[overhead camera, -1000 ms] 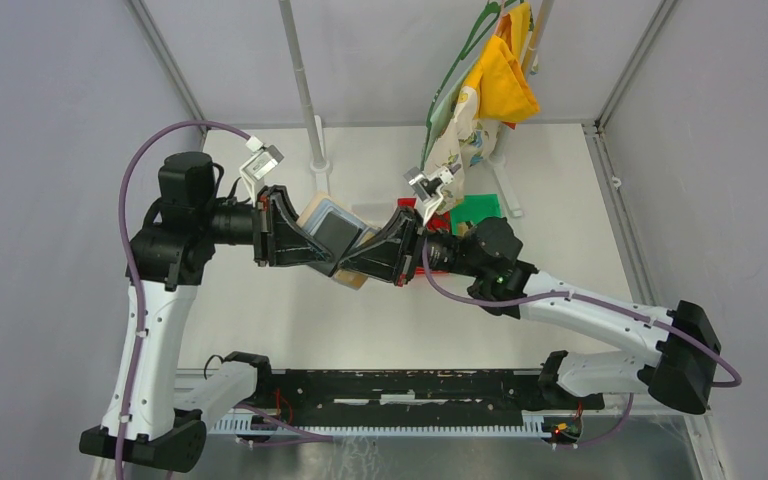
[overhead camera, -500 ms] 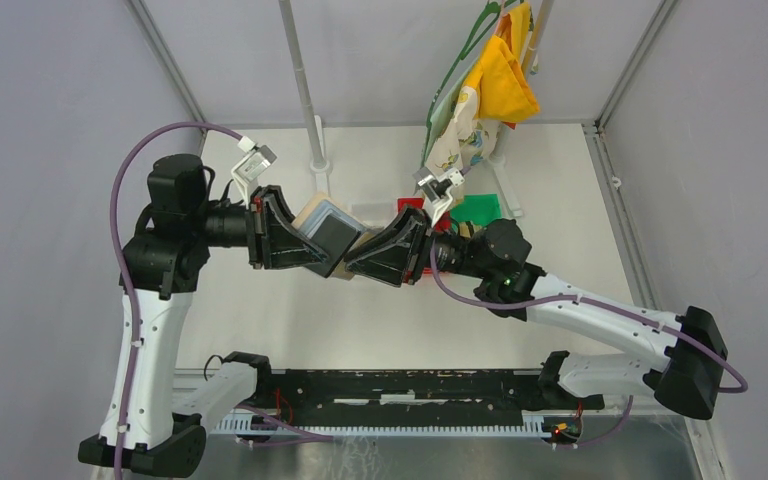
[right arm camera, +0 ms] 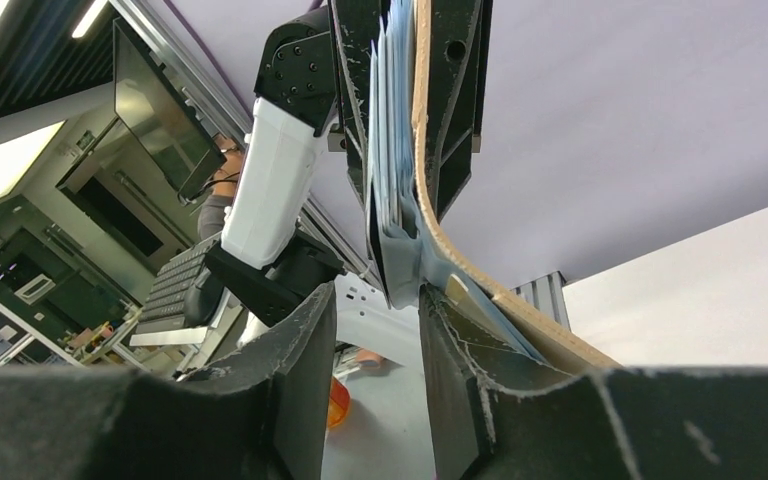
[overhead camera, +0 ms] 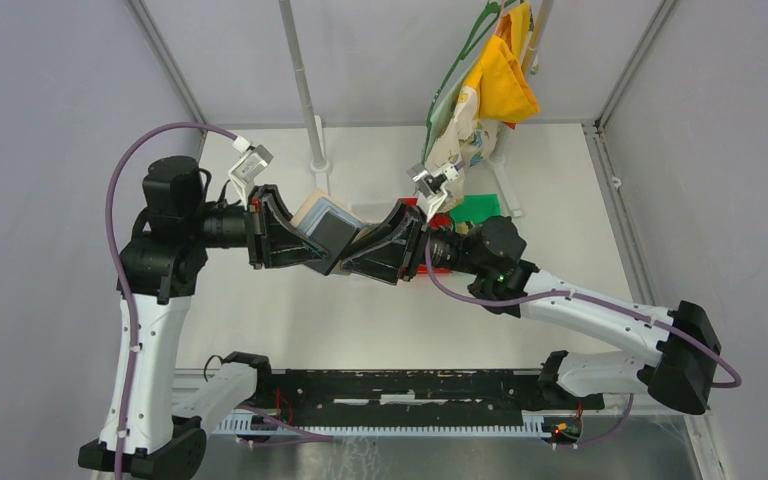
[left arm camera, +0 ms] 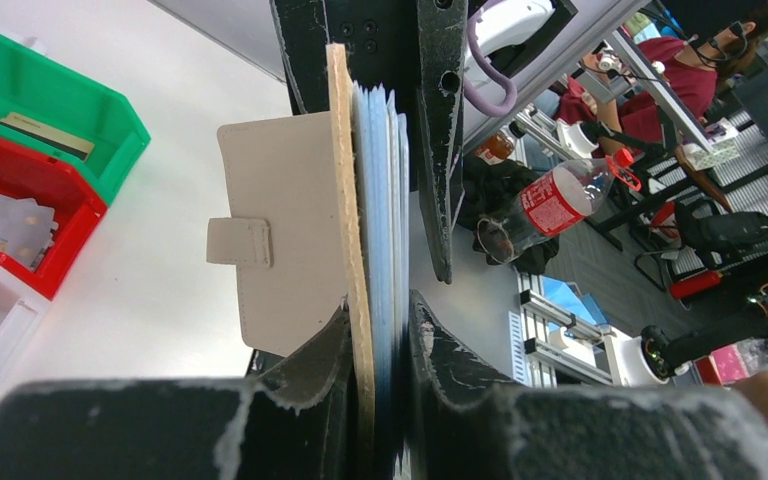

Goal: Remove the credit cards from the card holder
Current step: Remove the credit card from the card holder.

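In mid-air, left gripper [left arm camera: 380, 325] clamps card holder [left arm camera: 282, 250]; right gripper [right arm camera: 375, 300] half-open around its edge

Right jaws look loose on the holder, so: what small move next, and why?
Probably close the right gripper on the pale layers at the edge of the holder: its jaws stand open around them, while the left gripper clamps the holder in mid-air, bracing it for a pull.
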